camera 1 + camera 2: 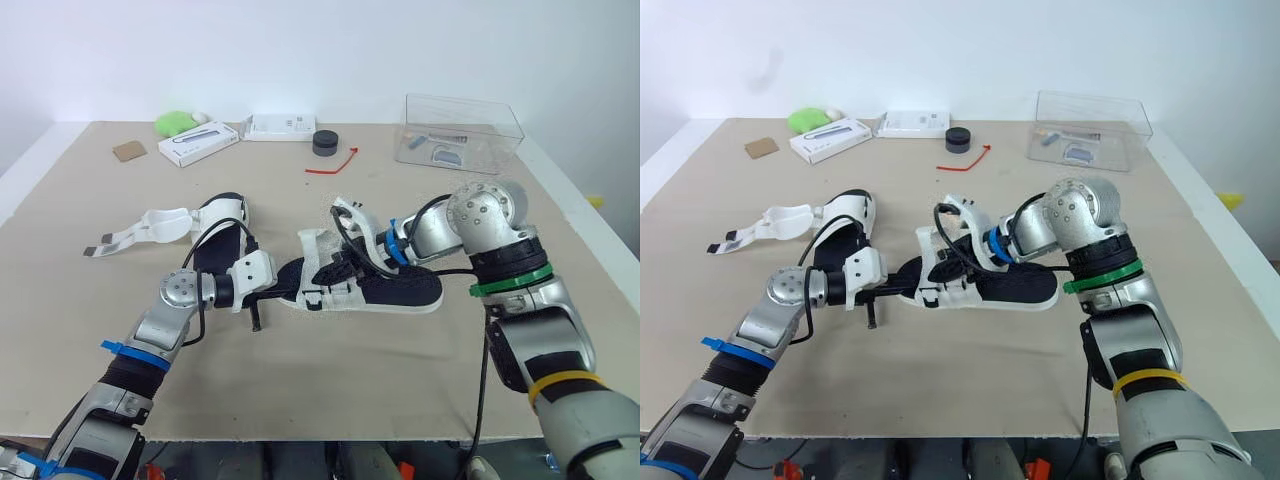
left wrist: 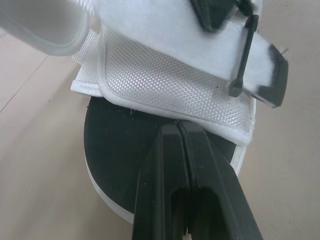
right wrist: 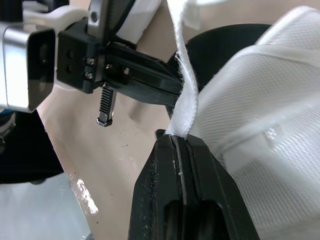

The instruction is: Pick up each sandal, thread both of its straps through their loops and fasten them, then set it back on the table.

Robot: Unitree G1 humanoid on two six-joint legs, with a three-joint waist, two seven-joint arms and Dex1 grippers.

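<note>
Strapping the centre-frame sandal (image 1: 400,288) looks underway: right tool (image 3: 176,142) pinches a white strap (image 3: 186,85), left tool (image 2: 178,131) is closed against the toe band (image 2: 165,85), so threading the strap likely comes next.

no legible text, labels or numbers anywhere

My left arm (image 1: 150,340) reached forward and inward, lying low and nearly level, with my left claw (image 2: 178,127) pointing toward my right side. Its two fingers (image 2: 160,170) were pressed flat together. My right arm (image 1: 520,300) was bent sharply at the elbow, the forearm swung back across toward my left, so the two claws pointed at each other and sat close. My right claw (image 3: 178,139) was closed too, pinching a thin white strap (image 3: 186,95) between its tips.
</note>
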